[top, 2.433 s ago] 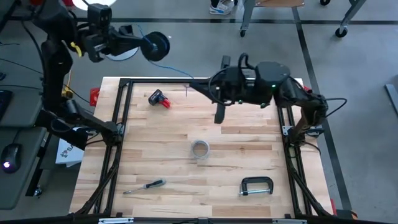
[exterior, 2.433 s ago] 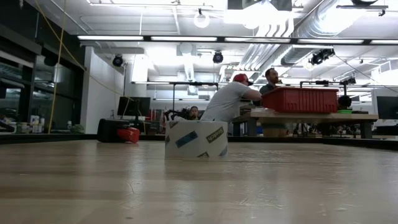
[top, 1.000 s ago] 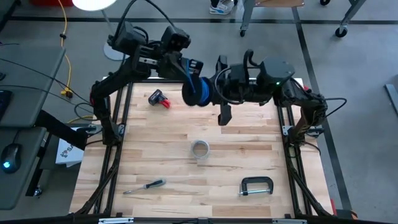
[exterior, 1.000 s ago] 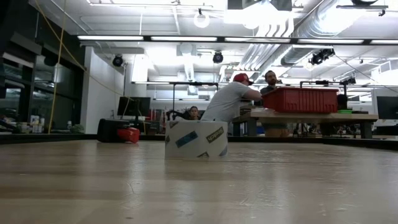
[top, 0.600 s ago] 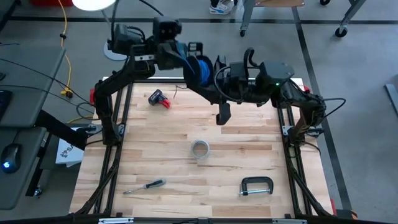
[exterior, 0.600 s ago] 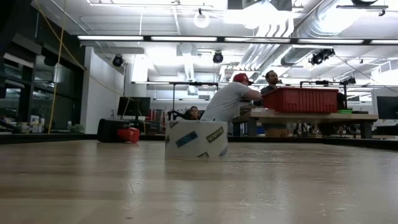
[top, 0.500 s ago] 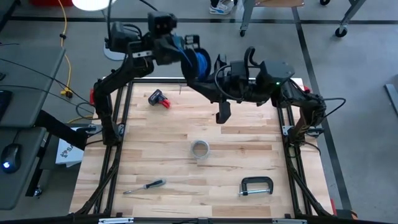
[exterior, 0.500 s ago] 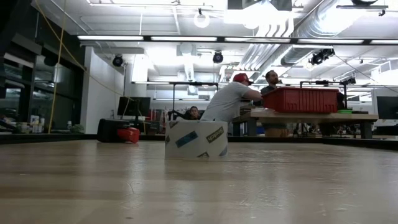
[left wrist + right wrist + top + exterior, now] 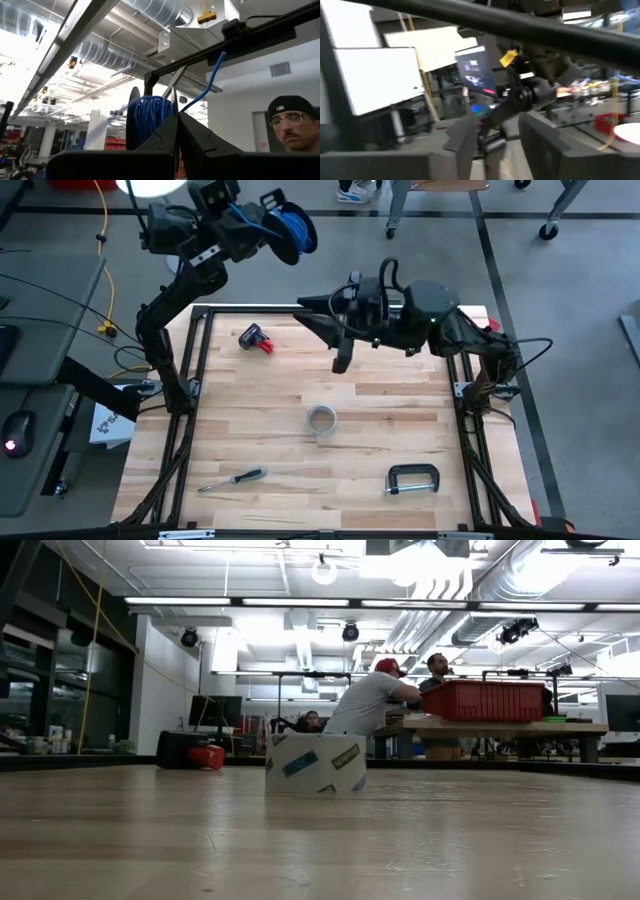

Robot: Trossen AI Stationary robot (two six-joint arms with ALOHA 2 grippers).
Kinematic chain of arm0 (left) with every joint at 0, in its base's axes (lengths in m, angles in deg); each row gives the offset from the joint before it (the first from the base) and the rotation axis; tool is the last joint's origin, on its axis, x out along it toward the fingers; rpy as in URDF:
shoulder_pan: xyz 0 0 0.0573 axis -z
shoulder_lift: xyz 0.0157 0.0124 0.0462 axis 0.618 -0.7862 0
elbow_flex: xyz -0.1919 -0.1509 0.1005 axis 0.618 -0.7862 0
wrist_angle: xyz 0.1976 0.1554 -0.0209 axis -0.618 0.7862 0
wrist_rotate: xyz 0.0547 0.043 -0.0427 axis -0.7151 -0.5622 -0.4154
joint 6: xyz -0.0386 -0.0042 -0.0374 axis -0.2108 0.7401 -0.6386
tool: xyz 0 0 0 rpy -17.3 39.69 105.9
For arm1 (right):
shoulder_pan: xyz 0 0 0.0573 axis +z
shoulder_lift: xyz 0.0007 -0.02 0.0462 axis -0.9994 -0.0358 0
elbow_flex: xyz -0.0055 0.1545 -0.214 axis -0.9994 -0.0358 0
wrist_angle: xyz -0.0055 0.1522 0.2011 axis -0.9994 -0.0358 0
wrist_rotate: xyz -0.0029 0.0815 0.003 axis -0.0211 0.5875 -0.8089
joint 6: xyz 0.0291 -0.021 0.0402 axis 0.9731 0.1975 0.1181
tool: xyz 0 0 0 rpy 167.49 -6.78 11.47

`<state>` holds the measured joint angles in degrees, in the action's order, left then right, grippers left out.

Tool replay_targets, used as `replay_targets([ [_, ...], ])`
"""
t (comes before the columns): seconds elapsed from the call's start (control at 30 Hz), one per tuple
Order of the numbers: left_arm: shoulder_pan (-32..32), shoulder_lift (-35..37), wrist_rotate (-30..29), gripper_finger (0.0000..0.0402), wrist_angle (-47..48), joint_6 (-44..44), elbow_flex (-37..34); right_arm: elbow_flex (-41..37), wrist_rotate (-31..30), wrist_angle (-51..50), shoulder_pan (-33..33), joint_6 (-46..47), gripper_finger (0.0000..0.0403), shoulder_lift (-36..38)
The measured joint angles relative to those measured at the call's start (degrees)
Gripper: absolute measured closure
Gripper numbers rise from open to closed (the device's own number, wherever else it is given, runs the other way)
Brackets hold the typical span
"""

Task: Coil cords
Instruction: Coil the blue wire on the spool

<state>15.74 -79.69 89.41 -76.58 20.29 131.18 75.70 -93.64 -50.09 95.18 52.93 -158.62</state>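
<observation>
1. High view: the left end effector (image 9: 262,220) is raised beyond the far left corner of the wooden bench (image 9: 400,430), above the floor. A coil of blue cord (image 9: 292,227) sits on it, wound on a dark spool. The right end effector (image 9: 312,306) reaches over the far edge of the bench, well apart from the coil and nearer the bench than the left end effector. No cord shows between its fingers. Lying on the bench, nearer than both end effectors, are a red and black tool (image 9: 257,338), a roll of tape (image 9: 321,419), a screwdriver (image 9: 232,478) and a C-clamp (image 9: 411,479).

2. Low view: only the bench top, the red and black tool, the roll of tape (image 9: 315,762) and the room behind show. Two people (image 9: 372,698) are at a far table with a red bin (image 9: 485,700). Neither end effector appears.

3. Left wrist view: the left end effector (image 9: 177,131) has its two dark fingers pressed together. The blue cord (image 9: 148,120) is wound in a thick coil just beyond the fingertips, and one loose end sticks out past them. Whether the fingers pinch the cord itself cannot be told. A person shows at the picture's edge.

4. Right wrist view: the right end effector (image 9: 496,134) has its fingers spread apart with nothing between them.
</observation>
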Motion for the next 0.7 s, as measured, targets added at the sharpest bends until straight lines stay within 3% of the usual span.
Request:
replay_targets([
  [0.17,0.47,0.22,0.05,0.0397,-0.16,-0.57,-0.06,-0.08,-4.65,-0.69,-0.12,-5.53,0.0229,-1.09],
  [0.4,0.5,0.83,0.33,0.0397,-0.02,-1.06,-0.04,-0.01,-14.44,0.05,0.79,-15.26,0.0227,-0.93],
  [0.7,0.52,1.22,0.48,0.0397,0.07,-1.1,-0.04,-0.01,-15.16,0.83,1.55,-18.25,0.0226,-0.93],
])
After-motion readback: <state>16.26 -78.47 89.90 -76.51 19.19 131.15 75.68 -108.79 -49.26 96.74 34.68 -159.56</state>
